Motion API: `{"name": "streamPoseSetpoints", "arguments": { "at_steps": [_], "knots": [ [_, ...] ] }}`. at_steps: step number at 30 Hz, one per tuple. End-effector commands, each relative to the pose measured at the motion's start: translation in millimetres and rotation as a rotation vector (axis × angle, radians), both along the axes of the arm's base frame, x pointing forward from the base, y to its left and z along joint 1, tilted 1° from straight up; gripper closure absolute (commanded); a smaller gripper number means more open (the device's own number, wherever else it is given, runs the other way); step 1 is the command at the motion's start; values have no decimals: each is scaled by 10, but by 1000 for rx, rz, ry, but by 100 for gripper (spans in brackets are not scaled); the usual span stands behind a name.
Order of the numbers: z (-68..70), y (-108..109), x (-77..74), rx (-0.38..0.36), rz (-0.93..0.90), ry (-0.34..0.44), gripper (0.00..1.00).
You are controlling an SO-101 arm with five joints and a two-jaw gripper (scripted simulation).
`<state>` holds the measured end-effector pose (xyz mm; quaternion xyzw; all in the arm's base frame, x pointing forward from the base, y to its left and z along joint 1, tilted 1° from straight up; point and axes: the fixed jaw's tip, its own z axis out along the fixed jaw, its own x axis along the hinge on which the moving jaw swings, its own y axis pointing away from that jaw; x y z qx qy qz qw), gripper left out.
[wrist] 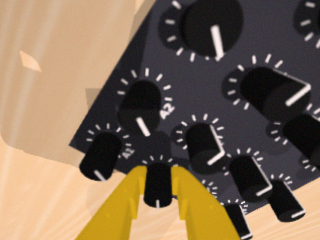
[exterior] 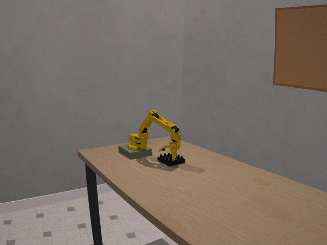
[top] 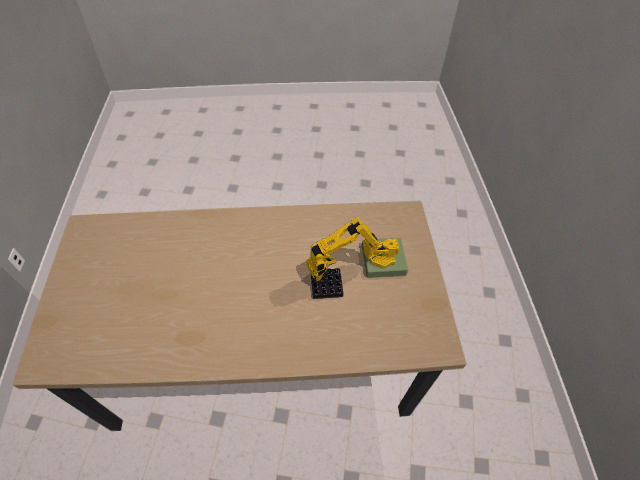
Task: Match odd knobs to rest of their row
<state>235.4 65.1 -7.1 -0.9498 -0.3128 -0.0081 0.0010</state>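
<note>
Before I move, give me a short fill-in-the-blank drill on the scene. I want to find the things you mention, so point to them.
The arm's base stands on a block (top: 371,271) (exterior: 135,155) coloured ____.
The knob box (top: 327,297) (exterior: 168,163) (wrist: 187,95) is coloured ____.
In the wrist view, the knob (wrist: 158,187) between the fingers belongs to the box's row ____.
The printed label nearest the larger knob (wrist: 141,107) above it reads ____.

Missing words: green; black; B; A2.

So the table (top: 170,289) (exterior: 211,181) looked like pale wood, grain and knots showing, fairly smooth. The knob box (top: 314,296) (wrist: 165,65) and its knobs had a dark, matt plastic look. The arm (top: 336,240) (exterior: 161,121) was plasticky too, and the gripper (top: 320,277) (exterior: 173,160) (wrist: 158,192) had smooth-looking yellow plastic fingers. The walls (top: 273,41) (exterior: 92,66) came across as matt, a bit mottled, and the floor (top: 248,170) (exterior: 60,224) looked like speckled tile.
</note>
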Motion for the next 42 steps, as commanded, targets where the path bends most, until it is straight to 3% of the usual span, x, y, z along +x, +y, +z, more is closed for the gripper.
{"name": "streamPoseSetpoints", "arguments": {
  "at_steps": [1,42],
  "knots": [
    [1,-18,-13,-2,-75,4,99],
    [1,-27,-46,6,-686,7,99]
  ]
}}
